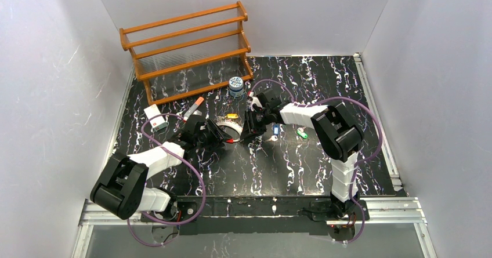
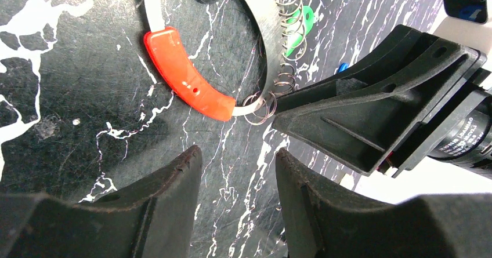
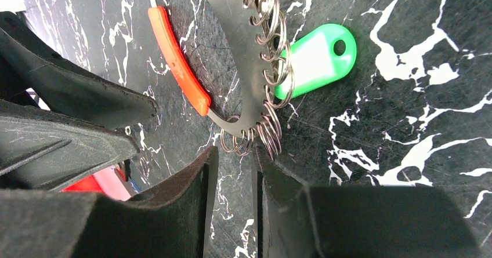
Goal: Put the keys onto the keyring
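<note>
On the black white-veined table (image 1: 290, 171) (white walls (image 1: 58, 66) all round) left and right jaws stand parted, grasping nothing.

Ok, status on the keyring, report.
Left gripper, right gripper open, empty, by the keyring, red end. Small rings bunched on it. Green tag beside, nothing blocking.

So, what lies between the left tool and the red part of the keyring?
Only bare marbled tabletop separates the left tool from the red part of the keyring; the left wrist view shows it.
</note>
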### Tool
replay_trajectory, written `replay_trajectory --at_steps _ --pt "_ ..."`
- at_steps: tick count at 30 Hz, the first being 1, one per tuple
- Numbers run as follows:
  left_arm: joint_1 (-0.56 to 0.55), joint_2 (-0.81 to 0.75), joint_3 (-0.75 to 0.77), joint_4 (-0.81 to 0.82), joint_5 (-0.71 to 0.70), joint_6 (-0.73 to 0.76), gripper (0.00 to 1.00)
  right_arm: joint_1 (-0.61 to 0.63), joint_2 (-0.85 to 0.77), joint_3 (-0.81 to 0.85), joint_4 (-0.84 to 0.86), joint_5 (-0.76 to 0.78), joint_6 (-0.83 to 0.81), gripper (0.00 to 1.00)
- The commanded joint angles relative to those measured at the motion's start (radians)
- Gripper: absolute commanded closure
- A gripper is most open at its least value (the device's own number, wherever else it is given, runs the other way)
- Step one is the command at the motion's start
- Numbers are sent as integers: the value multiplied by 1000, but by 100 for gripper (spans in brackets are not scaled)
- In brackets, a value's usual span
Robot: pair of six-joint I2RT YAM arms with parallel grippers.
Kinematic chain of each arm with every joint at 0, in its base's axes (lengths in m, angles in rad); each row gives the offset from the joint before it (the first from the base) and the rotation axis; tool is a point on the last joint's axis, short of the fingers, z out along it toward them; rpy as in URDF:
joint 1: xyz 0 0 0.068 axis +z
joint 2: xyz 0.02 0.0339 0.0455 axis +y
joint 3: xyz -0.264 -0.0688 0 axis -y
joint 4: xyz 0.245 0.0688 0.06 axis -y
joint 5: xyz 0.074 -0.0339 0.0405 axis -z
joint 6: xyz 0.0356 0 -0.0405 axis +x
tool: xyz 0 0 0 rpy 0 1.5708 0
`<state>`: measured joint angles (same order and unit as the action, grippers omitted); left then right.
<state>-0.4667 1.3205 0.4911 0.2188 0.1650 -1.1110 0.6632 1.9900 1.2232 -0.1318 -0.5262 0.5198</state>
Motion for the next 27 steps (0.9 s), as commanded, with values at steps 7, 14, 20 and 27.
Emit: replay_trajectory --at_steps 7,14,20,27 --pt "5 -20 53 -34 -1 67 53 6 2 12 14 12 -3 66" --pt "5 -27 136 -94 17 192 57 7 -25 -2 14 24 1 71" --pt "5 -27 173 -118 15 241 58 6 2 13 17 35 17 79" --pt "5 -23 167 -119 16 243 58 6 -10 47 -35 75 -26 95"
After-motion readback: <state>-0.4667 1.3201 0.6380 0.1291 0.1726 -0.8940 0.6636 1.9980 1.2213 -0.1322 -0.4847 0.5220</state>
